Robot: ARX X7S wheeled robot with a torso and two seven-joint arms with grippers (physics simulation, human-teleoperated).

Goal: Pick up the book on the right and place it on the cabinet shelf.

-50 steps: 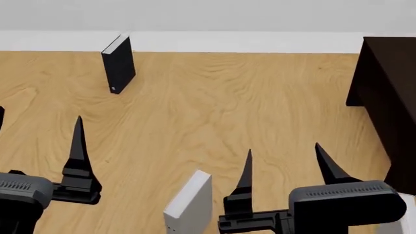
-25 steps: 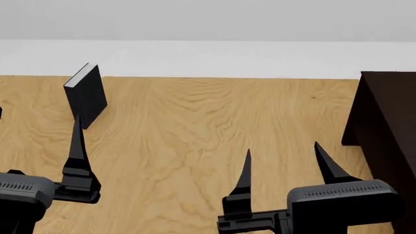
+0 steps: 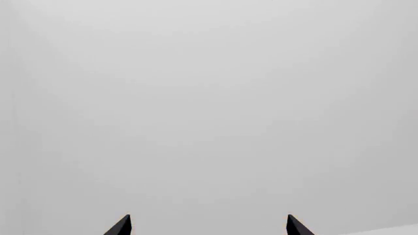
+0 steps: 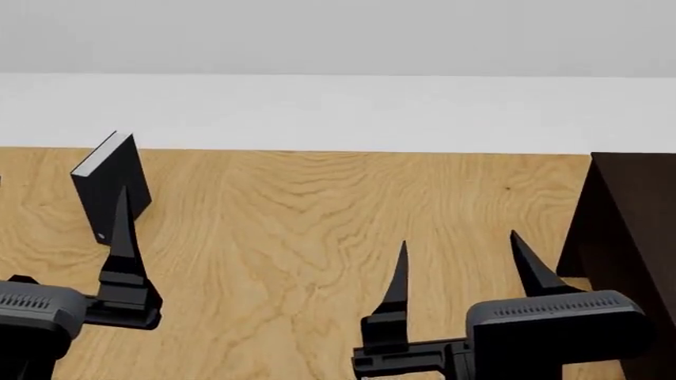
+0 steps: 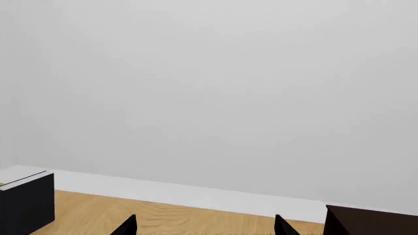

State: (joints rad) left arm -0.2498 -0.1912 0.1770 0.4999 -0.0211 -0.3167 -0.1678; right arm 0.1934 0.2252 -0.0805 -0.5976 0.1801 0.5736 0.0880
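Head view: both the left gripper (image 4: 63, 261) and right gripper (image 4: 460, 265) hover with fingers spread, holding nothing. The grey book is out of frame; only a black book (image 4: 111, 186) stands on the desk (image 4: 317, 222), the cabinet shelf (image 4: 634, 237) at right. Probably rigid and fairly heavy; grip across its covers.

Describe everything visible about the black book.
The black book stands upright on the wooden floor, at the far left of the head view, near the white baseboard. Its covers look plain matte black, with a pale page edge along its top and a small light mark low on its narrow face. The left gripper's finger overlaps it in that view. The right wrist view shows it too, cut off by the frame edge.
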